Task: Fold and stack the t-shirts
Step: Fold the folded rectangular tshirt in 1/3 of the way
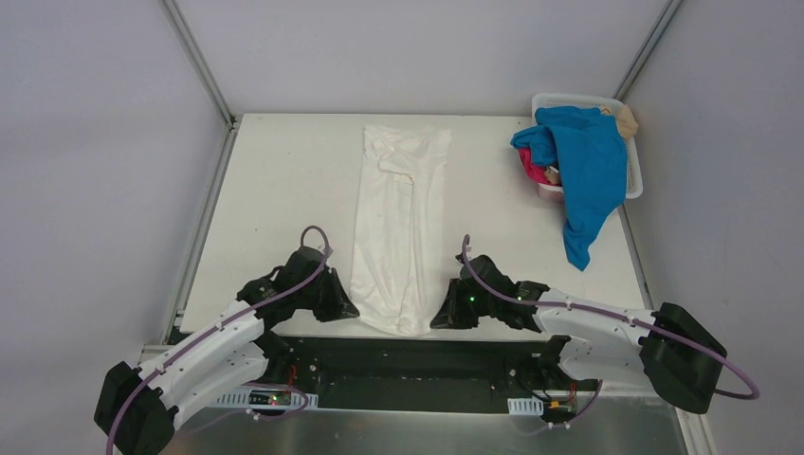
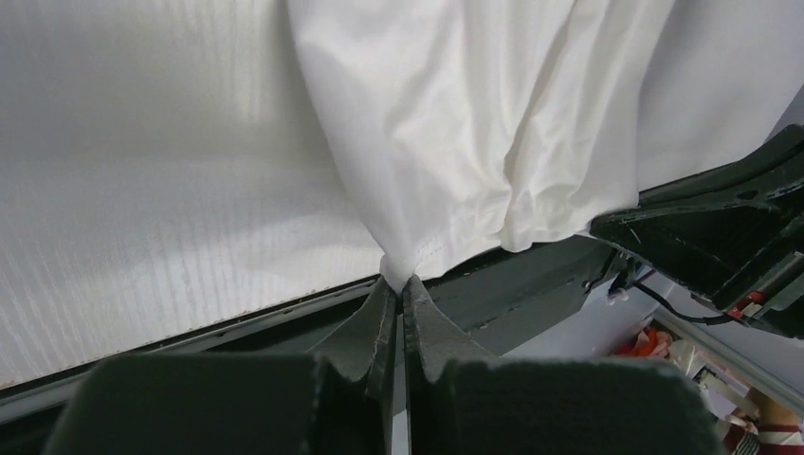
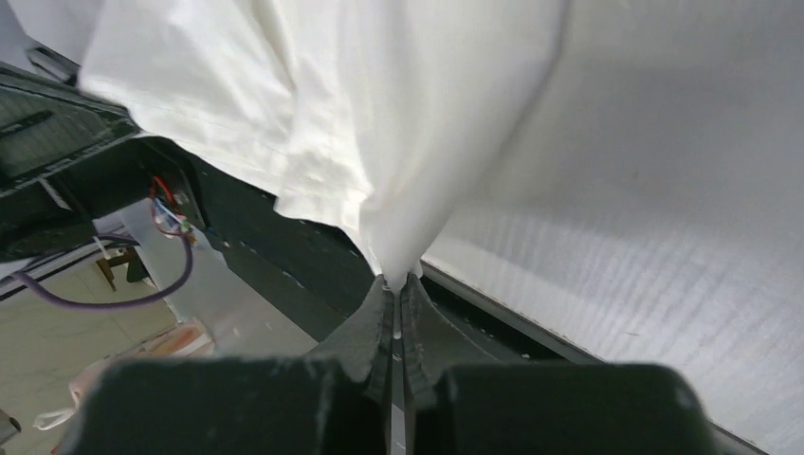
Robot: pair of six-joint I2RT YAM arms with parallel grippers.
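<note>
Grey walls point(image 1: 95, 142) enclose the desk point(image 1: 275, 190), where we see a basket point(image 1: 569, 98) at the far right corner holding a blue t-shirt point(image 1: 593, 161), a pink t-shirt point(image 1: 533, 172) and a tan t-shirt point(image 1: 626, 119), and a white t-shirt point(image 1: 398, 218) down the middle, its near-edge hem pinched by the left end effector point(image 2: 399, 289) and the right end effector point(image 3: 395, 284).

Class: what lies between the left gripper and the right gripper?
The white t-shirt, its near hem running from the left gripper to the right gripper, each shut on it, shown in the top view.
</note>
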